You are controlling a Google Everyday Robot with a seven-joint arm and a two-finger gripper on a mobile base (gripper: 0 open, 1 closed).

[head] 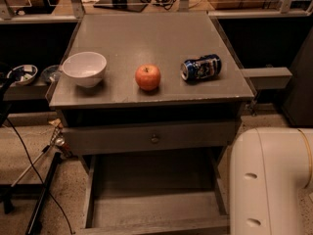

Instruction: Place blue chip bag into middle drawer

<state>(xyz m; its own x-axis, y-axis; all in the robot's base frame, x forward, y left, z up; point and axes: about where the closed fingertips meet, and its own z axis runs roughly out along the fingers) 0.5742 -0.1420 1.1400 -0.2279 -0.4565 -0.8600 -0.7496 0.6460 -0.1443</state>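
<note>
blue chip bag: not in view; can (201,68) right of centre isn't it | gripper: out of frame, state cannot tell; arm (274,180) lower right | middle drawer (151,207) open, bottom centre | bag likely light, crinkly, slippery: pinch seam edge

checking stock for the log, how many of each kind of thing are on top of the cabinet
bowl: 1
apple: 1
can, lying on its side: 1
total: 3
No chip bag is visible up there. The gripper is out of view; only the white arm shows at lower right.
</note>
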